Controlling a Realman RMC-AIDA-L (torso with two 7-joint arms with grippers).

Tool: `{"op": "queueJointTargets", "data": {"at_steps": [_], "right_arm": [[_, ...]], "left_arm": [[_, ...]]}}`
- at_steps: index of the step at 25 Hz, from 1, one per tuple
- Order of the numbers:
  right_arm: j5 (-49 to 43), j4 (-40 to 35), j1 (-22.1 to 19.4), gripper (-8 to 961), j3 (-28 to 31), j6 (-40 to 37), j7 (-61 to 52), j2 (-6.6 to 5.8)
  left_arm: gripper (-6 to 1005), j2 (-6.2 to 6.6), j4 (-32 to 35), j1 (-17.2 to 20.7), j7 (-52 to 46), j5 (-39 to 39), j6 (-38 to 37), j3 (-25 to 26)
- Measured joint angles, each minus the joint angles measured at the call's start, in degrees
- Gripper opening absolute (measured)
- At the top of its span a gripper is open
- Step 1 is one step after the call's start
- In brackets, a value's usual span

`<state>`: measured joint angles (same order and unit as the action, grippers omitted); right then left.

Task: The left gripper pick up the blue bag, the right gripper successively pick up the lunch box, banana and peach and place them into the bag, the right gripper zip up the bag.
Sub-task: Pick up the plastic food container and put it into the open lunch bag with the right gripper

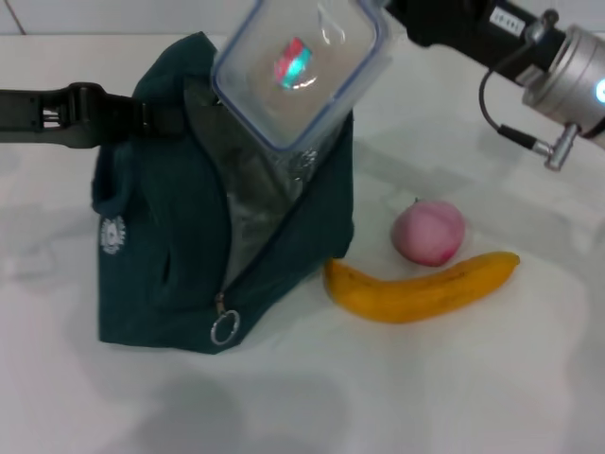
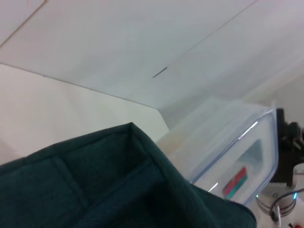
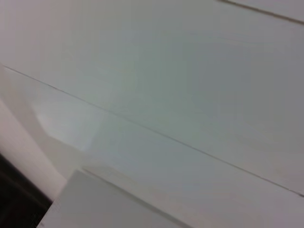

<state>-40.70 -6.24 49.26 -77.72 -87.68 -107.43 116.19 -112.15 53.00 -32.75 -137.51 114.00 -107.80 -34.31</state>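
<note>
Right gripper (image 1: 392, 14) grips lunch box (image 1: 301, 68) | we lower it into blue bag (image 1: 189, 255) | banana (image 1: 421, 288), peach (image 1: 428, 233), zipping remain

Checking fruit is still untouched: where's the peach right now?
Head view: the peach sits on the table on the robot's right, beside the blue bag and just behind the banana.

You've got the bag (image 1: 180, 246) upright on the tabletop (image 1: 397, 397), left of centre. Lunch box (image 1: 301, 71) tilted over its open top, w/ lower end inside. Peach (image 1: 428, 232) to bag's right; banana (image 1: 421, 287) just in front of peach, end near the bag.
</note>
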Motion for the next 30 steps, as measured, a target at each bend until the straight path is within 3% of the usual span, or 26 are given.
{"op": "queueJointTargets", "data": {"at_steps": [9,17,22,30], "right_arm": [[0.3,-3.9,-3.5,97,-4.9,3.3,2.2,-0.02],[14.2,-14.5,-6.1,97,-27.1,14.6,4.1,0.0],[14.7,-16.3,-6.6,98,-29.4,18.1,5.5,-0.01],[14.7,-17.4,-7.5,98,-29.3,16.7,9.1,0.0]], "left_arm": [[45,-0.21,-0.9,0.4,0.0,-2.0,0.2,-0.2],[45,-0.92,-4.2,-0.1,0.4,-2.7,0.0,-0.3],[45,-1.24,-4.3,-0.1,0.3,-2.8,-0.1,-0.3],[45,-1.39,-4.3,0.3,0.4,-2.8,-0.3,-0.3]]}}
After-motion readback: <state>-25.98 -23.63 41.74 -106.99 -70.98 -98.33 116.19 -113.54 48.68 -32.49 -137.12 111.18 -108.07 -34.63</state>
